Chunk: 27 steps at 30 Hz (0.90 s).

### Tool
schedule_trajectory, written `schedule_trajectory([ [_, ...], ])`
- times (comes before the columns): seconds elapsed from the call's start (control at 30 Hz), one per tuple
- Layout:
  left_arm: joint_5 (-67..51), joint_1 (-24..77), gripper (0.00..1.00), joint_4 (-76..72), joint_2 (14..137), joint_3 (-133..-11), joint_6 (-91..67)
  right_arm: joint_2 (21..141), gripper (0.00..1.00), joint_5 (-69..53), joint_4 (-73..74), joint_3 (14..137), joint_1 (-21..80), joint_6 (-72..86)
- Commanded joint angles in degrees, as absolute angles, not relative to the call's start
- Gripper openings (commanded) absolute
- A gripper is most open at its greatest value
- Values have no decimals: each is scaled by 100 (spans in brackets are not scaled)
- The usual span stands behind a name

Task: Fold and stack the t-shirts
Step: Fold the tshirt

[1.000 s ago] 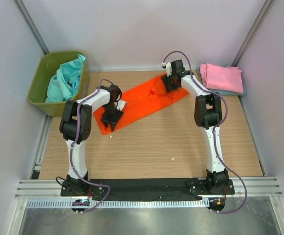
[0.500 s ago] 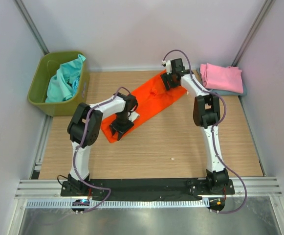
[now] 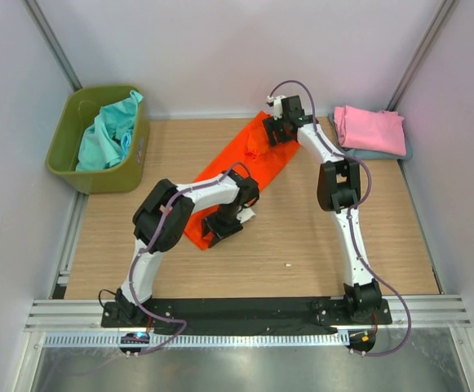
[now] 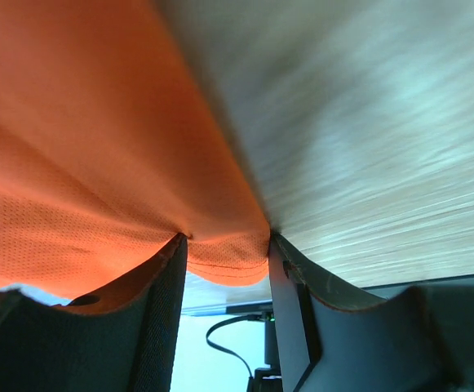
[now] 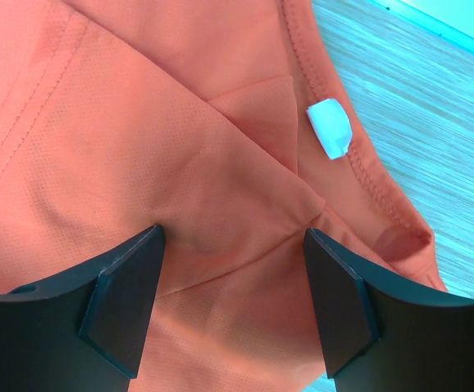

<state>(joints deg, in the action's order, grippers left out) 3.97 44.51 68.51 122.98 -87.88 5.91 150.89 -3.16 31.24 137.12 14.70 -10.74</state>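
Note:
The bright orange t-shirt lies as a long slanted strip across the table's middle. My left gripper is at its near end, part open around the orange cloth, which drapes away to the left of the fingers. My right gripper is at the far end, open, its fingers spread over creased orange fabric beside the collar and white label. A folded pink t-shirt rests on a grey-blue one at the far right. Teal t-shirts fill the bin.
The olive-green bin stands at the far left, on the wooden table. A tiny white scrap lies on the wood near the middle. Grey walls close in both sides and the back.
My left gripper has dragged the shirt's near end to the right and toward the front, so the strip now runs steeper. My right gripper's fingers have spread wider and shifted slightly left.

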Motion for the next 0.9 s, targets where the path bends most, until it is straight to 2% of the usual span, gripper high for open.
schedule_trajectory([
  [0.0,351,4781,45,6513,12568,-8824,483,15065,75,-325,2944,13948,1512,-984],
  [0.13,369,4922,43,6521,12603,-8798,457,14950,76,-281,2962,13852,1485,-1020],
  [0.2,282,5009,28,6556,12691,-8868,475,14924,75,-255,2962,13825,1441,-1028],
  [0.27,203,5088,19,6592,12753,-9035,483,14889,74,-194,2945,13808,1406,-1055],
  [0.37,18,5194,13,6732,12867,-9315,501,14845,73,-228,2892,13781,1371,-1142],
  [0.87,-790,5765,17,7154,14018,-11179,466,15284,73,-1054,2681,14291,1441,-888],
])
